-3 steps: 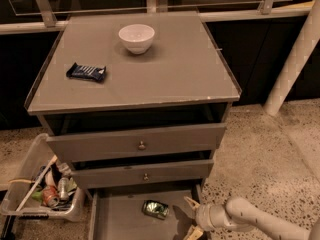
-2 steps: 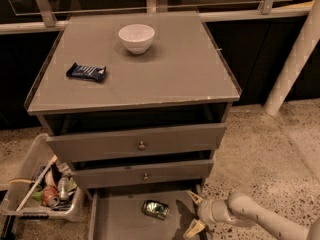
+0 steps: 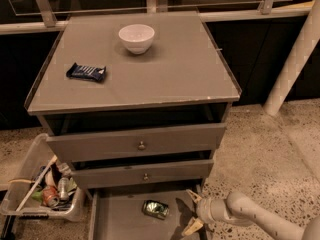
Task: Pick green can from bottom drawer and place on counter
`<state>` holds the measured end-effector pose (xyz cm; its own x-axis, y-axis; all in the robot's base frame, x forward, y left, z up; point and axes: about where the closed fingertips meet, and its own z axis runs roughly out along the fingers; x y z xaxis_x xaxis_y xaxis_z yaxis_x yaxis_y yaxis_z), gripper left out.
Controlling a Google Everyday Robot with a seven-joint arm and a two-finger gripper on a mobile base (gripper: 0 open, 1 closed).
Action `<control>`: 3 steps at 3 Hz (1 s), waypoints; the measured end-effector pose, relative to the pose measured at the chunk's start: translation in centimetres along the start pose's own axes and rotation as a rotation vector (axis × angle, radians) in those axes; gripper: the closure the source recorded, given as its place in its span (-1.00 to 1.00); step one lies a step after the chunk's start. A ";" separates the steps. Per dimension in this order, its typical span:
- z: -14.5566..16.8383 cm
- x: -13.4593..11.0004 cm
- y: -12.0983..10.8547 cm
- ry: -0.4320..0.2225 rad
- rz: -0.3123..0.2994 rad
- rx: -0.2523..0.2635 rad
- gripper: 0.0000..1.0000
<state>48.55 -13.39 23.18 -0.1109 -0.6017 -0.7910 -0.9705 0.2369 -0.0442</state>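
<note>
Reach step: the hand (image 3: 193, 212), its 2 fingers spread, hangs at the open drawer's (image 3: 117, 219) right edge, near the can (image 3: 155, 209) lying on its floor. Next, I judge, it must slide left around the can, then pinch.

I counted one green can (image 3: 155, 209) in the bottom drawer (image 3: 120, 220), plus one white bowl (image 3: 136, 37) and one snack bar (image 3: 86, 72) on the counter (image 3: 165, 79). There were two knobbed drawer fronts (image 3: 100, 144) and one gripper (image 3: 192, 212), fingers spread, just right of the can.
</note>
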 end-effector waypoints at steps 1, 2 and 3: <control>1.8 0.3 -1.7 -0.028 0.004 0.012 -1.00; 3.1 0.7 -3.2 -0.043 0.014 0.029 -1.00; 4.6 1.2 -3.5 -0.025 0.016 0.024 -1.00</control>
<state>52.78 -11.45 19.55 -0.1209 -0.5785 -0.8066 -0.9633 0.2646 -0.0455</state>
